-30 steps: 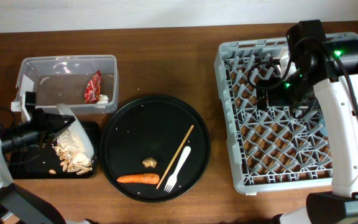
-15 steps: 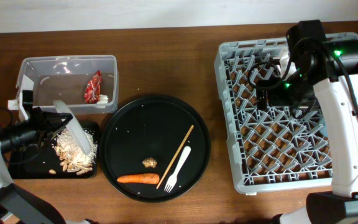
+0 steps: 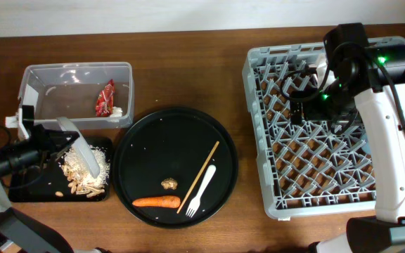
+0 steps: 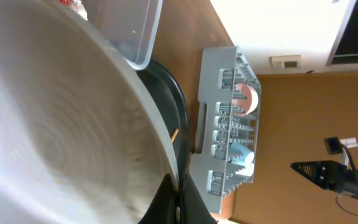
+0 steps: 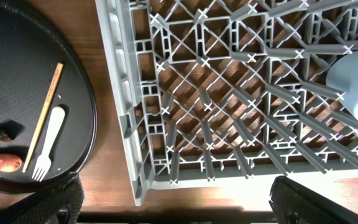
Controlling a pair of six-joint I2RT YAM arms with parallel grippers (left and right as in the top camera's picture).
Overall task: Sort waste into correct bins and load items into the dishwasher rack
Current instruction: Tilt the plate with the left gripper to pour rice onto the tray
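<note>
My left gripper [image 3: 56, 144] is shut on the rim of the white plate [image 3: 81, 154], which stands tilted on edge over the shallow black bin [image 3: 30, 184]. Beige rice and scraps [image 3: 83, 177] lie in that bin. In the left wrist view the plate [image 4: 55, 124] fills the left side, with the gripper [image 4: 176, 205] pinching its edge. The clear bin [image 3: 76, 67] holds the red wrapper [image 3: 105, 97] and a tissue [image 3: 118, 111]. My right gripper [image 3: 308, 97] hovers open over the dishwasher rack [image 3: 329, 169], its jaws [image 5: 185, 205] wide apart with nothing between them.
The round black tray [image 3: 153, 140] carries a chopstick [image 3: 201, 173], white fork [image 3: 202, 188], carrot [image 3: 156, 202] and brown lump [image 3: 168, 183]. A pale cup [image 5: 356, 74] stands in the rack [image 5: 229, 93]. A pink bowl [image 4: 247, 99] also sits there.
The left gripper and the tilted plate have shifted slightly left over the black bin. The right arm has not moved.
</note>
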